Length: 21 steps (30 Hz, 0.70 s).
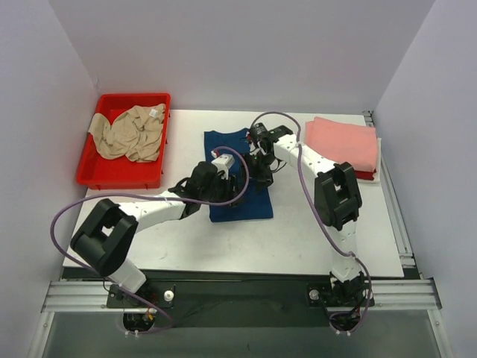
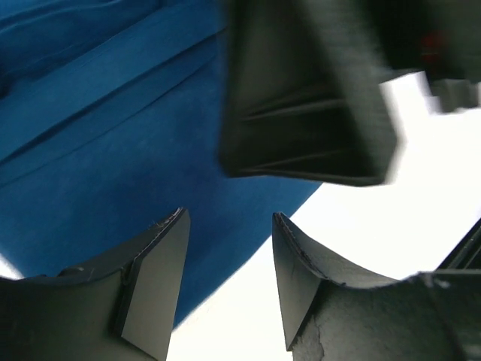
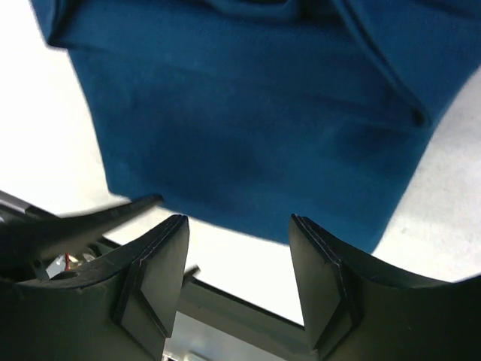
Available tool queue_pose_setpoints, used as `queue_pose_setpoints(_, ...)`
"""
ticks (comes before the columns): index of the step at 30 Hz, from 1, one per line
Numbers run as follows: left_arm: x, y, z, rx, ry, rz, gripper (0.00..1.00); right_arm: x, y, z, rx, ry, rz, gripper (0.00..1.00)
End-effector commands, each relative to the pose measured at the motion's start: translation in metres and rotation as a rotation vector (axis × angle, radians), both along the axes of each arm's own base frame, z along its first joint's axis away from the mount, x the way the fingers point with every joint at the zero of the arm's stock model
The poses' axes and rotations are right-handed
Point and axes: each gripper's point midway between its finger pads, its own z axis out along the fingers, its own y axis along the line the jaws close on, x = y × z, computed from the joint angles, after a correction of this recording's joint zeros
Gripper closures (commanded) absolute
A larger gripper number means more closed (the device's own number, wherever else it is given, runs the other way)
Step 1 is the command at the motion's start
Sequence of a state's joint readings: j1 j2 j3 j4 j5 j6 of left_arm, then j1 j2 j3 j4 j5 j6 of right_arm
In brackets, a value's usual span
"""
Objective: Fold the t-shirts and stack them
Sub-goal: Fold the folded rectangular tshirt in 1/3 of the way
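Bright, even light; the table (image 2: 361,248) beside the navy t-shirt (image 2: 113,150) glares white; a dark shape (image 2: 301,98) over its edge is blurred.

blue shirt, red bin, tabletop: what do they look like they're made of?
Blue shirt: soft knit cloth, probably cotton jersey. It is matte and lies in soft folds and creases.
Red bin: looks like moulded plastic, with rigid walls, even colour and a slight sheen.
Tabletop: smooth, hard and white, maybe laminate or painted board. I cannot tell which.
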State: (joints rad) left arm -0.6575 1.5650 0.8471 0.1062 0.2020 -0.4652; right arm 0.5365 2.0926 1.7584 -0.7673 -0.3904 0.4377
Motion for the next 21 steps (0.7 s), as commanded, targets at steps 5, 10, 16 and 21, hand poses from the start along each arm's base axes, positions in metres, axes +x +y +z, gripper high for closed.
queue_pose_setpoints(5,0.0,-0.029,-0.024,-0.024,-0.078,-0.086,0.42,0.019,0.015,-0.021,0.013,0.03,-0.031,0.45)
queue_pose_setpoints(10,-0.007,-0.022,-0.064,0.07,-0.025,-0.078,0.43,0.028,0.022,-0.039,0.005,0.051,-0.054,0.45)
queue_pose_setpoints(16,-0.026,-0.003,-0.09,0.152,0.015,-0.086,0.43,0.051,0.021,-0.043,-0.028,-0.008,-0.109,0.45)
queue_pose_setpoints(21,-0.059,0.017,-0.113,0.206,0.073,-0.109,0.43,0.089,0.024,-0.034,-0.009,-0.103,-0.178,0.45)
